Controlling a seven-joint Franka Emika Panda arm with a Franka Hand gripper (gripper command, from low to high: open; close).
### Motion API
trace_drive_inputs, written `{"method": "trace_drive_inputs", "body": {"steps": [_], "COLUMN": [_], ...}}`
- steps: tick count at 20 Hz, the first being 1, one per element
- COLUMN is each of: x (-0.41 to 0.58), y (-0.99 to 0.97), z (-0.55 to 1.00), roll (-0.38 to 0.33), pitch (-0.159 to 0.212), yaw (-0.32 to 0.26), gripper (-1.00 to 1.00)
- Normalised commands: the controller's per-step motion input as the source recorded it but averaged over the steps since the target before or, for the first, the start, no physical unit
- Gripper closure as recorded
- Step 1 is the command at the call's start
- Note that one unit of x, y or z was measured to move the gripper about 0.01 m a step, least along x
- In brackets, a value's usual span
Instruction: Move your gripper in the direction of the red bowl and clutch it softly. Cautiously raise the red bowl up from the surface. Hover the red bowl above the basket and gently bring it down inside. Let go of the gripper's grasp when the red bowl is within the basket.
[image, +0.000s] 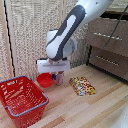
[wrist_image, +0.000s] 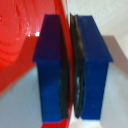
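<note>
The red bowl (image: 45, 80) sits low over the wooden surface, just to the exterior view's right of the basket (image: 22, 100). The basket is red mesh with a blue rim. My gripper (image: 54, 75) hangs from the white arm at the bowl's near-right rim. In the wrist view my gripper (wrist_image: 71, 70) is shut on the bowl's thin red rim, with one blue finger (wrist_image: 50, 65) inside and the other outside. The bowl's inside (wrist_image: 20, 45) fills the area beside them. I cannot tell whether the bowl is touching the surface.
A colourful snack packet (image: 82, 86) lies on the wood to the exterior view's right of the bowl. A pinkish object (image: 60, 78) stands right beside my gripper. A dark drawer unit (image: 110, 47) stands at the back right, and a wicker panel is behind.
</note>
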Motion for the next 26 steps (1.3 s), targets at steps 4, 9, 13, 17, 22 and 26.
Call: {"method": "trace_drive_inputs", "body": {"steps": [4, 9, 13, 17, 22, 26], "x": [0.211, 0.056, 0.0, 0.0, 0.0, -0.004], "y": [-0.01, 0.23, 0.47, 0.66, 0.76, 0.72], "z": [0.78, 0.74, 0.62, 0.53, 0.32, 0.12], "roll": [0.064, 0.06, 0.044, 0.036, 0.009, 0.0], "pitch": [0.144, 0.114, 0.034, 0.016, 0.001, 0.004], "yaw": [0.0, 0.018, 0.046, 0.055, 0.05, 0.074], "gripper": [1.0, 1.0, 1.0, 1.0, 1.0, 1.0]}}
